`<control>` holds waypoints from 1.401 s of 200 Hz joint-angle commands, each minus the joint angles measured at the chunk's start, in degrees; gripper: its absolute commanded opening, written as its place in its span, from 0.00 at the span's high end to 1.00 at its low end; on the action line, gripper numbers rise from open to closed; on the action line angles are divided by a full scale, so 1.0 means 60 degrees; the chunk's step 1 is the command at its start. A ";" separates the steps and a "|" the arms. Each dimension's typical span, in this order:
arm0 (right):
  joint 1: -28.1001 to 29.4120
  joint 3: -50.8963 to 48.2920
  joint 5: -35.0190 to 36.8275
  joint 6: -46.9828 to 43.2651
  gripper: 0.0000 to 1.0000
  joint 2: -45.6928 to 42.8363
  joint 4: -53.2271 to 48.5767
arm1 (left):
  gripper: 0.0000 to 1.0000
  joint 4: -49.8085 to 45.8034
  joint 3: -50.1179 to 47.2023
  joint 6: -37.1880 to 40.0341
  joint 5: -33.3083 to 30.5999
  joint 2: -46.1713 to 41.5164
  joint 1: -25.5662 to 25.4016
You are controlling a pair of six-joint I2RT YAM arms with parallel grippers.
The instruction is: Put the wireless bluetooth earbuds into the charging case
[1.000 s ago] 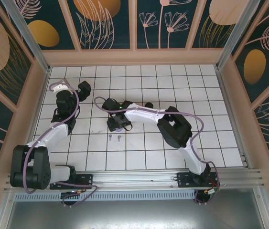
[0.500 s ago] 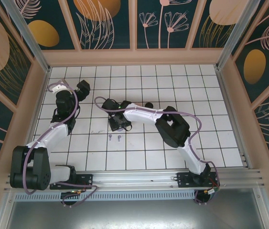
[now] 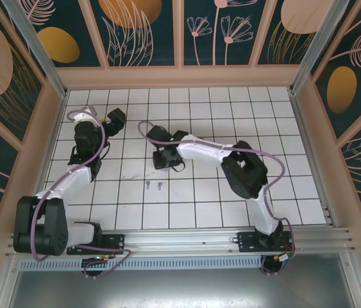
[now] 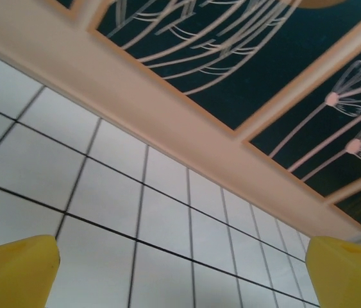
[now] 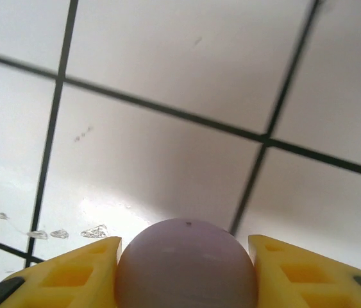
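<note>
Our right claw (image 5: 185, 277) has just pinched the round purple case (image 5: 186, 253) and moved a little toward the far edge of the table (image 3: 283, 128), our left claw (image 4: 180, 269) is spread wide, and we think the two tiny earbuds (image 3: 149, 185) lying mid-table go in next.

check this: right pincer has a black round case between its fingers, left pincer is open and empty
No: the round case in the right pincer is purple, not black; the right wrist view shows it. The rest holds.
</note>
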 commanded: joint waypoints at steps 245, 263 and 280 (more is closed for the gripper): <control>-0.2617 -0.1886 -0.1822 0.4887 0.63 -0.3240 0.4247 | 0.40 0.8015 -0.0088 -0.1597 0.3730 0.5074 -0.3357; -0.2611 -0.1917 -0.1875 0.4902 0.63 -0.3217 0.4278 | 0.41 0.8221 0.0044 -0.1653 0.3649 0.5229 -0.3416; -0.2614 -0.1942 -0.1910 0.4923 0.63 -0.3223 0.4316 | 0.43 0.8245 0.0218 -0.1695 0.3619 0.5382 -0.3453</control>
